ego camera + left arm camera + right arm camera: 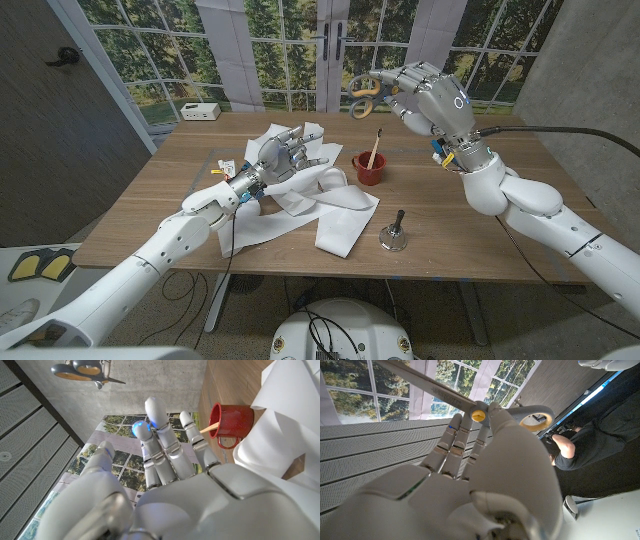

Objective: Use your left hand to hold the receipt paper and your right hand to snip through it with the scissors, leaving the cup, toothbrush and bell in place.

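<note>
The scissors are held aloft in the right hand, well above the table, gripped near the pivot with handles past the fingertips. The left hand is raised over the crumpled receipt paper, fingers spread, nothing gripped.

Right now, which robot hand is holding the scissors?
The right hand, raised high above the table's far edge, grips the yellow-handled scissors. The left hand hovers over the white receipt paper, holding nothing.
</note>
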Available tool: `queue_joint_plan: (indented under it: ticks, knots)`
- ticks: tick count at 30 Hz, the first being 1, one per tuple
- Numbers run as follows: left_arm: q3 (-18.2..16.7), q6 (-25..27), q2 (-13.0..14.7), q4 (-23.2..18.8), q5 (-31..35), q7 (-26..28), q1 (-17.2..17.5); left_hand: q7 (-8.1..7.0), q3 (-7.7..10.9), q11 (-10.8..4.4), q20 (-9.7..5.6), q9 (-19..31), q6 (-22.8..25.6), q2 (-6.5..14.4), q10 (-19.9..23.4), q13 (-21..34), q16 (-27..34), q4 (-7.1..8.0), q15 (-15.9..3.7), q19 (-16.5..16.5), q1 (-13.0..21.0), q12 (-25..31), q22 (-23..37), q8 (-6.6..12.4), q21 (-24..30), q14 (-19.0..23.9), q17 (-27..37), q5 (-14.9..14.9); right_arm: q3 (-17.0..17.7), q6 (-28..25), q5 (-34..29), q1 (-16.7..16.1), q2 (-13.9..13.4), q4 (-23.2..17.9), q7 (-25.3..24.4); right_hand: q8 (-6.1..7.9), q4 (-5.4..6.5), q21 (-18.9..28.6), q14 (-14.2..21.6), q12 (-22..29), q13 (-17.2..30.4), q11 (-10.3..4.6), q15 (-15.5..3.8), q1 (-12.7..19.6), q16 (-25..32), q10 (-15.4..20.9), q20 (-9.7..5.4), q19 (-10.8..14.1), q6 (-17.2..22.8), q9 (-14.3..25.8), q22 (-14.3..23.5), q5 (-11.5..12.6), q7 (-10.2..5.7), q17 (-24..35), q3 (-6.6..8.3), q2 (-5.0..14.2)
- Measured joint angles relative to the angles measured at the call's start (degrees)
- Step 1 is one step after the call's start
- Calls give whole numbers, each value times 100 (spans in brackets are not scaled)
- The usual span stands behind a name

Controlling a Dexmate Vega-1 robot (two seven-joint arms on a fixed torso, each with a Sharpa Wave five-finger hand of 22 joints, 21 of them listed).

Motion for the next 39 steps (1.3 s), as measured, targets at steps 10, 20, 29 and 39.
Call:
queue_joint_plan:
  ticks: [10, 20, 29, 39]
  knots:
    - [39, 78, -73, 180, -74, -361, -104, -169, -582, -42, -135, 3, 378, -599, 425, 326, 340, 127, 50, 136, 389, 414, 0, 26, 110, 176, -155, 75, -121, 41, -61, 76, -70, 35, -91, 0, 0, 40, 23, -21, 2, 0, -22, 0, -63, 0, 31, -31, 0, 0, 0, 19, 1, 2, 0, 0]
    - [68, 169, 5, 172, -1, -504, -166, -84, -878, -38, -117, -24, 534, -377, 583, 808, 701, 149, -1, 183, 706, 740, -4, 14, 132, 372, -81, 188, -199, 115, -136, 87, -116, 19, -219, 0, 0, 89, 42, -9, 2, 11, -17, 0, -80, 51, 31, -30, 31, 26, 1, 20, -31, 4, 0, 0]
    - [108, 118, -8, 225, 43, -766, -247, -118, -941, -33, -61, 8, 499, -241, 385, 877, 914, 164, 20, 0, 1210, 693, 1, 0, 132, 82, 40, 234, -281, 165, -217, 106, -121, 5, -305, -1, 0, 133, 53, -8, 3, 11, -8, 0, -106, 51, 30, -30, 53, 25, -26, 17, -52, 6, -1, 0]
    - [120, 119, -27, 186, -36, -972, -270, -63, -1218, -57, -114, 19, 554, -206, 409, 923, 1121, 279, 20, 54, 1245, 741, 26, 0, 222, 82, -122, 234, -424, 7, -703, 151, -151, -40, -528, -1, 0, 178, 93, -10, 3, 40, -28, 0, -155, 82, 30, -30, 62, 23, -26, 0, -61, 8, -1, 0]
